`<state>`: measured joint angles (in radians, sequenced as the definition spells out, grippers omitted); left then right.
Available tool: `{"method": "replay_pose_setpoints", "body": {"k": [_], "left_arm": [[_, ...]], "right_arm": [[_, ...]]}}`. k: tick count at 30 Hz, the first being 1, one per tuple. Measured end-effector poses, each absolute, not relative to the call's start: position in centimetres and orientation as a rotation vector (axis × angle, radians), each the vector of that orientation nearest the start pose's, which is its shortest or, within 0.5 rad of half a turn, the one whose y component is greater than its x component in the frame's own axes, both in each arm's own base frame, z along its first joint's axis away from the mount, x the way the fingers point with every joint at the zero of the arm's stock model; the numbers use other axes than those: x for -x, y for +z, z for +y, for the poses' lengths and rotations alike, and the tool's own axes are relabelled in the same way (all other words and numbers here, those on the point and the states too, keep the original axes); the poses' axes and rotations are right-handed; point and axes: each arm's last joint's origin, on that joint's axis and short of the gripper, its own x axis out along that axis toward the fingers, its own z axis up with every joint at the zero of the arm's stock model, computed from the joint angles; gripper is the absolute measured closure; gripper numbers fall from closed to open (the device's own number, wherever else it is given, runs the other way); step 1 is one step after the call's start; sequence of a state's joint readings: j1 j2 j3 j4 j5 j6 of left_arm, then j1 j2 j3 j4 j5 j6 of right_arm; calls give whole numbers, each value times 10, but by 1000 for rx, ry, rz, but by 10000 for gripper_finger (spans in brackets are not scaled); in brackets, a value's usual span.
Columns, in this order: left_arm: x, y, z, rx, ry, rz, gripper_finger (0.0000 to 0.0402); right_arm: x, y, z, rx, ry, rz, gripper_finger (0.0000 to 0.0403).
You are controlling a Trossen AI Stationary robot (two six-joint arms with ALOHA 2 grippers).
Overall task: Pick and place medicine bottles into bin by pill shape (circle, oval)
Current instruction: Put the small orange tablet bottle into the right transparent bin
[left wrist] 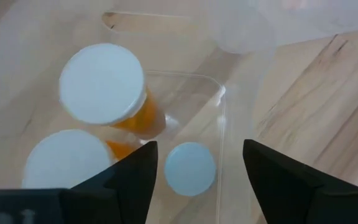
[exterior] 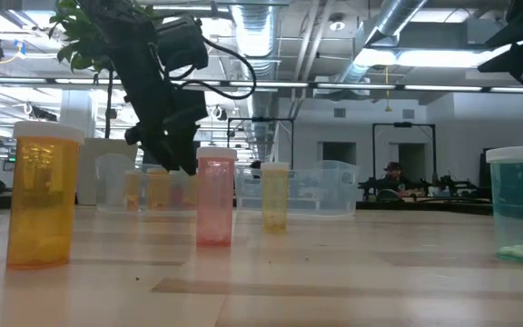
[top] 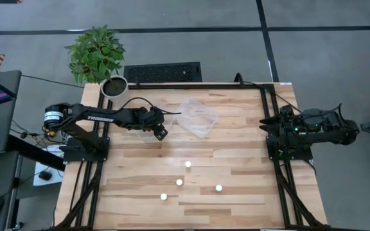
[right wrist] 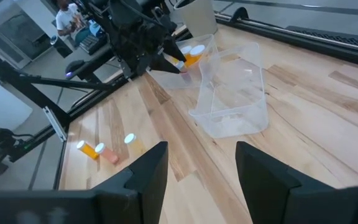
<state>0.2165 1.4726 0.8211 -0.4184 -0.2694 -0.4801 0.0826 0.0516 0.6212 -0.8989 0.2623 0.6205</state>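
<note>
My left gripper hangs open over a clear bin, pointing steeply down. Three medicine bottles with white caps, two orange and one pink, are in that bin: two to one side, and one lower down, in line with the gap between my fingers and apart from them. Several more bottles stand upright on the near half of the table; the low view shows them as orange, pink, yellow and teal. My right gripper waits open at the table's right edge.
A second clear bin lies just right of the first, with no bottle in it. A potted plant stands off the far left corner. Black frame rails run along the table's sides. Bare wood lies between bins and standing bottles.
</note>
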Motion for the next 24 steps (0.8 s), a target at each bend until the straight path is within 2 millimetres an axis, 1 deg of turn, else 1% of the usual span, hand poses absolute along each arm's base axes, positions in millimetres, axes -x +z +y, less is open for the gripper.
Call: {"method": "replay_pose_setpoints", "body": {"k": [7,24], "left_arm": [[-259,189,66,377,712,932,170],[-248,213,63,385,704,842,170]], "right_arm": [[-21,269,-6,-557,-270,258,202],[-21,268,-6,-556,-271,265,202]]}}
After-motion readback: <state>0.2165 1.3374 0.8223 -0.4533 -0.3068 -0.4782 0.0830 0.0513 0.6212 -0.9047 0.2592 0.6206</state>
